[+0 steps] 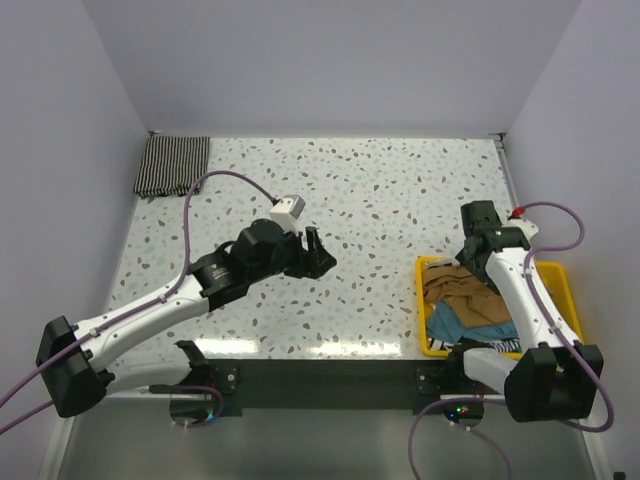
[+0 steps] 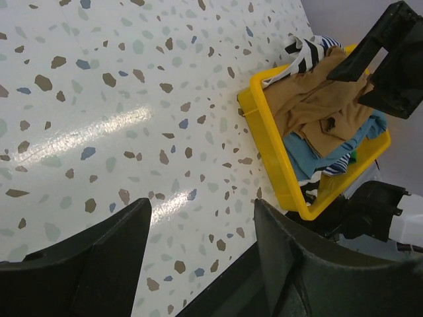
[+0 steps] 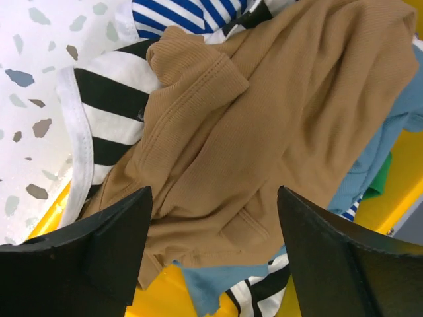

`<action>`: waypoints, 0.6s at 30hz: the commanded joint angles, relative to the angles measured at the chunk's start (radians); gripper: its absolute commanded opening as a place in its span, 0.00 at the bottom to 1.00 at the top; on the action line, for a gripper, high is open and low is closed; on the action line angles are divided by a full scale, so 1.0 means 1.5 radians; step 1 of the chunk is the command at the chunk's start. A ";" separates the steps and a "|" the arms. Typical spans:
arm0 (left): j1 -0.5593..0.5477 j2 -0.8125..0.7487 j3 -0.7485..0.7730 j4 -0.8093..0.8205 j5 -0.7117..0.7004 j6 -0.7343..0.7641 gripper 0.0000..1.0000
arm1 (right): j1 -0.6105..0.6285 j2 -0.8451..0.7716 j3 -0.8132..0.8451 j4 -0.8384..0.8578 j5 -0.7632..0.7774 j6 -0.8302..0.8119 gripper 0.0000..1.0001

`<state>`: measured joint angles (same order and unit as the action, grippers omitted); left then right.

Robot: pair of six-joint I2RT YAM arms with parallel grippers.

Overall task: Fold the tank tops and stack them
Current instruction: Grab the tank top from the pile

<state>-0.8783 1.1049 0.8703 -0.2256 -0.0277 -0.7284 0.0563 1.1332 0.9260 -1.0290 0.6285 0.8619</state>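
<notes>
A folded thin-striped black-and-white tank top (image 1: 172,165) lies at the table's far left corner. A yellow bin (image 1: 556,276) at the right holds a crumpled tan-brown tank top (image 1: 462,286) on top of teal (image 1: 462,325) and broad-striped tops. My right gripper (image 1: 478,222) hangs open just above the bin; in the right wrist view the tan top (image 3: 264,119) lies under the open gripper (image 3: 213,218), with a broad black-and-white striped top (image 3: 109,92) beside it. My left gripper (image 1: 318,252) is open and empty over the table's middle; it also shows in the left wrist view (image 2: 201,228).
In the left wrist view the yellow bin (image 2: 268,125) stands to the right with the right gripper (image 2: 383,59) above it. The speckled table (image 1: 380,200) runs between white walls. The table's front edge is close behind the left fingers.
</notes>
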 commanded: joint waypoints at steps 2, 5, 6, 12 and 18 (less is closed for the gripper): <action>-0.002 -0.024 -0.016 0.015 0.014 0.014 0.69 | -0.023 0.050 -0.022 0.089 -0.046 -0.025 0.75; -0.001 -0.019 -0.015 0.010 0.015 0.025 0.69 | -0.026 0.080 -0.038 0.115 -0.049 -0.026 0.63; -0.001 -0.020 -0.015 0.008 0.014 0.028 0.69 | -0.027 0.085 -0.041 0.120 -0.051 -0.027 0.58; -0.001 -0.028 -0.018 0.008 -0.004 0.036 0.69 | -0.029 0.083 -0.046 0.134 -0.058 -0.045 0.10; -0.001 -0.035 0.004 -0.012 -0.020 0.049 0.69 | -0.029 0.002 0.042 0.080 -0.073 -0.097 0.00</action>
<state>-0.8783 1.0843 0.8520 -0.2295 -0.0334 -0.6937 0.0147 1.2346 0.8692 -0.8852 0.5377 0.7723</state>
